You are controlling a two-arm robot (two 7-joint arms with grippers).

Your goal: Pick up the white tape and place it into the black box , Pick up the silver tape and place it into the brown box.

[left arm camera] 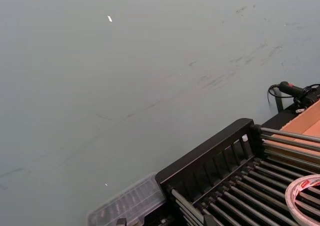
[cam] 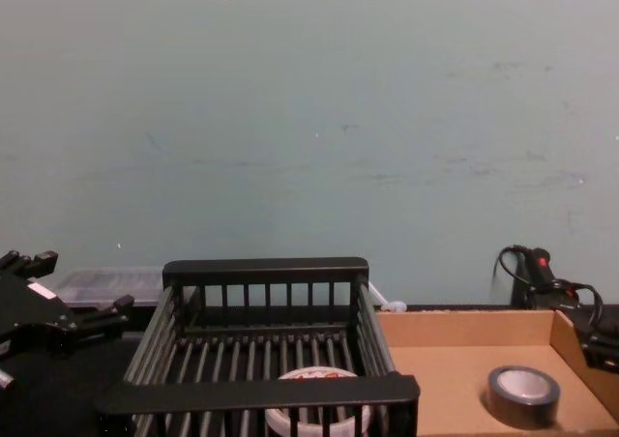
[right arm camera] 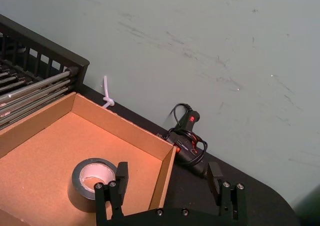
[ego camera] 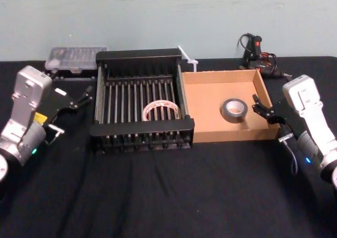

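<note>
The white tape [ego camera: 161, 111] lies flat on the barred floor of the black box [ego camera: 138, 55], near its front right corner; the left wrist view catches the tape's [left arm camera: 305, 198] edge and the chest view sees it [cam: 311, 379] behind the front rim. The silver tape [ego camera: 234, 110] lies inside the brown box [ego camera: 231, 135], toward its right side. My left gripper [ego camera: 73, 110] hovers open and empty just left of the black box. My right gripper [right arm camera: 167, 178] is open and empty at the brown box's right wall, a little right of the silver tape [right arm camera: 92, 183].
A clear plastic case [ego camera: 73, 58] sits behind the black box's left corner. A black-and-red corded tool [ego camera: 255, 51] lies behind the brown box, and a white plastic strip [ego camera: 188, 58] sticks up between the boxes. Black cloth covers the table's front.
</note>
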